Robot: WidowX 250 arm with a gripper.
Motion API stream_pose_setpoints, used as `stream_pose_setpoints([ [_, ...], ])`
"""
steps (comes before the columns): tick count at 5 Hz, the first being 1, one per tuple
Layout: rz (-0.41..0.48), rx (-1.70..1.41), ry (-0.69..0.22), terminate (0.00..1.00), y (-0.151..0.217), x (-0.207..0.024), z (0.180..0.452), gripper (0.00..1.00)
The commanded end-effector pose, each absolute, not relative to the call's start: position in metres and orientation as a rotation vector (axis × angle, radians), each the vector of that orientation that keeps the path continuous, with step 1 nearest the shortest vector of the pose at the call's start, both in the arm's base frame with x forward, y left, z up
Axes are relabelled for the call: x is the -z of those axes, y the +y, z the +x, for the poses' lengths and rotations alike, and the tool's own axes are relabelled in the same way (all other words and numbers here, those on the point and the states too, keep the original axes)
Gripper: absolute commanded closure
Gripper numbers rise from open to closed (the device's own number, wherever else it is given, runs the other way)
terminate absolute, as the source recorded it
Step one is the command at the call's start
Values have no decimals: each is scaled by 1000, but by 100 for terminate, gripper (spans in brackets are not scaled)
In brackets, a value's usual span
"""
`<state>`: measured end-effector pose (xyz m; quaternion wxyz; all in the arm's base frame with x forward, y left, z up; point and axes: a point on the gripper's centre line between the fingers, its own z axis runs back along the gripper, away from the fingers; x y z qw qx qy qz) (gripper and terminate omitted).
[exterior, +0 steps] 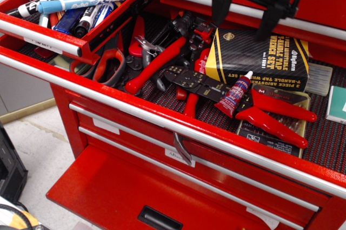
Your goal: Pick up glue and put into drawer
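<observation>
The glue is a small red bottle with a blue-and-white label and white nozzle. It lies tilted on red-handled pliers in the wide drawer. My gripper hangs open and empty at the top of the view, above and behind the glue, over a black box. The narrow red drawer with a silver bar handle is pulled out at the upper left and holds several markers.
The wide drawer with the black ribbed liner holds red pliers, scissors, a crimper, a black tap wrench box and a drill bit case. Closed red drawers lie below and behind.
</observation>
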<state>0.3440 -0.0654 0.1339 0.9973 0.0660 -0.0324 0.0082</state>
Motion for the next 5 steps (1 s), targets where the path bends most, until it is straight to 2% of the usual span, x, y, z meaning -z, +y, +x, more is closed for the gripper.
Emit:
stream_pose_setpoints([
  [1,97,-67,-168,0,-75,-117,342,0],
  [3,108,-99,-186,0,-79,-89,339,0],
  [5,126,-122,-167,0,-81,-75,337,0],
])
